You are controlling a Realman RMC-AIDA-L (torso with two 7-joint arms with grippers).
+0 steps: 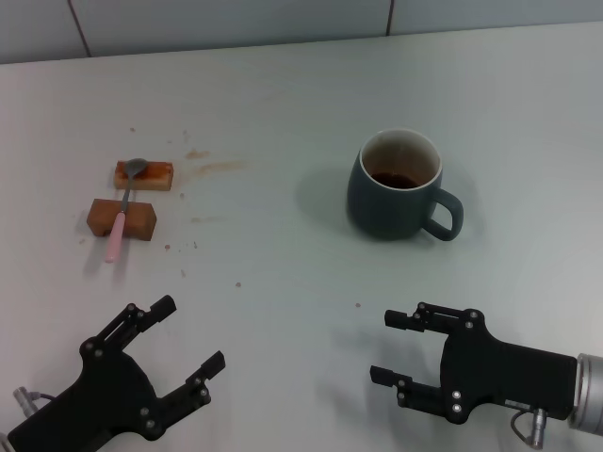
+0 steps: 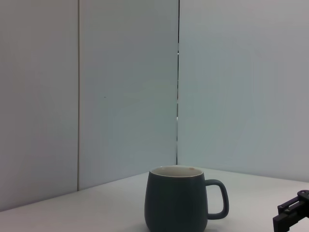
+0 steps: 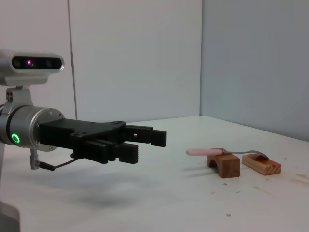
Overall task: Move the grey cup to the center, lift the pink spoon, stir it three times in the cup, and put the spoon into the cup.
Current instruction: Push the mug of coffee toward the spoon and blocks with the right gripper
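The grey cup (image 1: 397, 185) stands upright right of the table's middle, handle toward the right, with dark liquid inside; it also shows in the left wrist view (image 2: 177, 198). The pink spoon (image 1: 122, 213) lies across two brown wooden blocks at the left, bowl on the far block, pink handle pointing toward me; it also shows in the right wrist view (image 3: 219, 152). My left gripper (image 1: 188, 334) is open and empty near the front left, below the spoon. My right gripper (image 1: 388, 348) is open and empty at the front right, in front of the cup.
The far brown block (image 1: 144, 174) and the near brown block (image 1: 122, 217) carry the spoon. Brown stains (image 1: 212, 168) and specks mark the table right of the blocks. A tiled wall (image 1: 283, 19) runs along the table's far edge.
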